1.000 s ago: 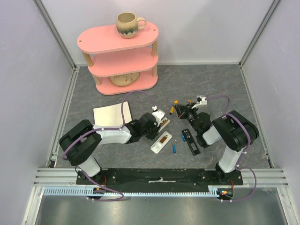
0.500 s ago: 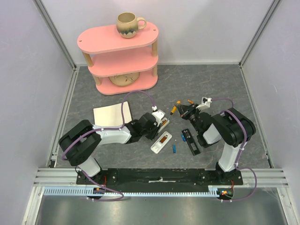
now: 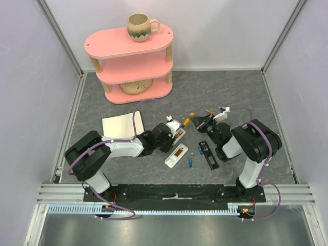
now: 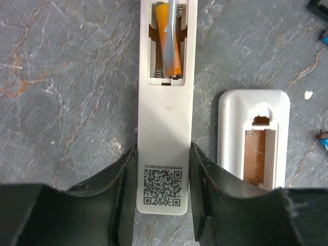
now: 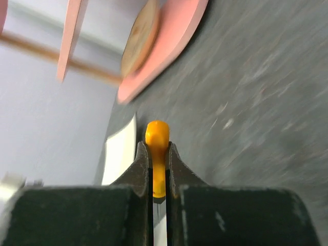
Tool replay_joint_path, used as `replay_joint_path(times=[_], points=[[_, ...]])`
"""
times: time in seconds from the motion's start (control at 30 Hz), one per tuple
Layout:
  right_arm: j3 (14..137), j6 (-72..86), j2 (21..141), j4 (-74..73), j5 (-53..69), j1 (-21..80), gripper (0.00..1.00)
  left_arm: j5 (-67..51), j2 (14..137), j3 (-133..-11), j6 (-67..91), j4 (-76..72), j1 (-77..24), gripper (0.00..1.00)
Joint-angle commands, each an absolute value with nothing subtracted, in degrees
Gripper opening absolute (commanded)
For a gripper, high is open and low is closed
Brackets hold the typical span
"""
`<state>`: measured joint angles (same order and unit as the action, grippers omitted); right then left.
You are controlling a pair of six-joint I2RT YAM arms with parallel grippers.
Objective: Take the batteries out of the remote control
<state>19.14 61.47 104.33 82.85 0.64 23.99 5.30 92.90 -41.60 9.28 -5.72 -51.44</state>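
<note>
My left gripper (image 4: pixel 163 169) clamps the remote (image 4: pixel 164 113); my right gripper (image 5: pixel 159 171) pinches the screwdriver (image 5: pixel 157 136). The battery (image 4: pixel 162 41) looks light, rigid and slick: pry at its spring end.

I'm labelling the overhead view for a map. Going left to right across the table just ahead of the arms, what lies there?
White sheet → loose open white remote → nearer blue battery → long black strip.

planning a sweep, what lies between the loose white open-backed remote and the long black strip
Two small blue cylindrical batteries, one by the white remote, one beside the black strip; top external view.
</note>
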Motion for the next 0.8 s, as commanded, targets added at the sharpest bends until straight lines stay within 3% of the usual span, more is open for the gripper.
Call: replay_joint_path(times=[0.0, 0.4, 0.77], points=[[17.49, 71.8, 102.83, 100.63, 20.04, 28.3, 0.0, 2.9, 96.5, -41.83, 10.72, -4.13, -51.06, 0.02], [18.1, 67.51, 100.12, 96.87, 16.7, 27.86, 0.0, 3.51, 95.8, -41.75, 10.55, -3.52, -51.06, 0.02], [26.63, 41.76, 81.22, 55.57, 4.58, 27.95, 0.0, 3.87, 94.22, -40.96, 10.63, -2.73, -51.06, 0.02]])
